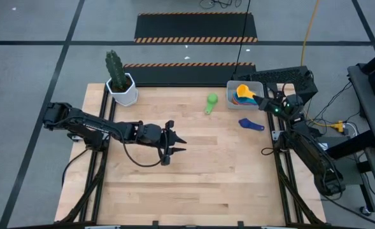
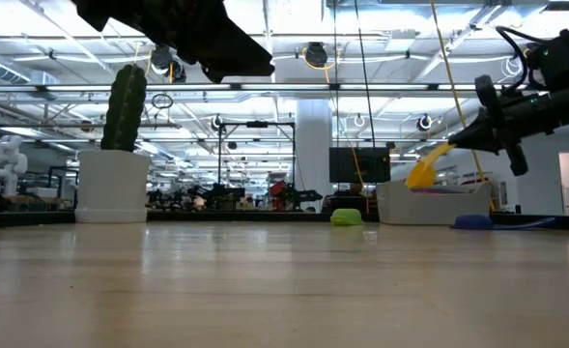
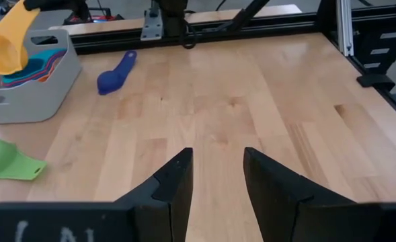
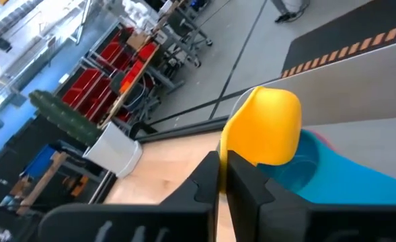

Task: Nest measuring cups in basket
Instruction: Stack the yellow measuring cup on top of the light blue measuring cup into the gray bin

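Note:
My right gripper (image 1: 261, 102) is shut on a yellow measuring cup (image 1: 243, 92), held over the light grey basket (image 1: 230, 89) at the table's far right. Inside the basket lie nested cups, light blue (image 4: 319, 168) and orange among them. A green cup (image 1: 211, 103) lies on the table left of the basket. A dark blue cup (image 1: 251, 124) lies on the table in front of the basket. My left gripper (image 1: 174, 143) is open and empty over the middle of the table. My right gripper pinches the yellow cup's handle (image 4: 228, 142) between its two fingers. The fingers come from the table's right side, slanting down toward the basket, along the handle. The cup's bowl (image 2: 422, 172) sticks out past the fingertips, tilted downward, lifted clear above the basket's contents.
A white hexagonal pot with a cactus (image 1: 120, 86) stands at the table's far left corner. The wooden table top (image 1: 193, 178) is bare in its near half. Metal frame rails run along the left and right edges.

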`<state>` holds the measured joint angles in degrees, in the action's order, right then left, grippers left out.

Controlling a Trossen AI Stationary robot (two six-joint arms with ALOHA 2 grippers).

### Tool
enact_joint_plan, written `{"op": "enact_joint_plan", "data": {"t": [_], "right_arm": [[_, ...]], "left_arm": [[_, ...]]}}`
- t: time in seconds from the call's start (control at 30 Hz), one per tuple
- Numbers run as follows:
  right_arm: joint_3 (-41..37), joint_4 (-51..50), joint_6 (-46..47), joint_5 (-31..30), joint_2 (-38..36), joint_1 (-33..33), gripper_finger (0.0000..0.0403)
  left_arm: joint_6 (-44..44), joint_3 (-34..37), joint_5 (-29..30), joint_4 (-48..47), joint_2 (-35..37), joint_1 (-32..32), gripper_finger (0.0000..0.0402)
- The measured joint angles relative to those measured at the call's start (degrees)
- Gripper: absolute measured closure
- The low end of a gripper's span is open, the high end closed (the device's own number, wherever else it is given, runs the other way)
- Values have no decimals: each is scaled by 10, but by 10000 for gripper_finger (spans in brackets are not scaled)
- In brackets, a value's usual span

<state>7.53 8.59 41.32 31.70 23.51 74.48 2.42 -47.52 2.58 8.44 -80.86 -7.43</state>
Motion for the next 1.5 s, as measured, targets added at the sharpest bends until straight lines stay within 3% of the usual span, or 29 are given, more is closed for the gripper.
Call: {"op": "enact_joint_plan", "data": {"t": [0.17, 0.4, 0.57, 0.67, 0.73, 0.8, 0.87, 1.07, 1.2, 1.3, 1.5], "right_arm": [[0, -6, -1, 7, 0, 17, 372], [0, -32, -20, 11, 2, 35, 295], [0, -31, -55, -28, 1, 39, 248], [0, -30, -88, -23, 1, 39, 236], [0, -30, -107, 13, 1, 31, 234], [0, -33, -116, 45, 0, 10, 234], [0, -34, -129, 40, -6, -25, 234], [1, -37, -195, -83, -20, -183, 234], [2, -108, -229, -197, -18, -300, 243], [1, -185, -236, -297, -3, -374, 273], [1, -202, -286, -491, 54, -486, 354]], "left_arm": [[0, 0, 0, -1, 0, 0, 266], [1, 0, 0, 2, 0, 0, 266], [4, 0, 0, 7, 0, 3, 266], [7, 0, 0, 7, 0, 9, 266], [13, 0, 0, 7, 0, 13, 266], [20, 0, 0, 7, 0, 17, 266], [20, 0, 0, 12, 0, 23, 266], [17, 0, 5, 11, 0, 41, 266], [14, 0, 5, 9, 0, 51, 266], [5, 0, 5, 21, 0, 62, 266], [0, 0, 5, 68, 0, 83, 266]]}}
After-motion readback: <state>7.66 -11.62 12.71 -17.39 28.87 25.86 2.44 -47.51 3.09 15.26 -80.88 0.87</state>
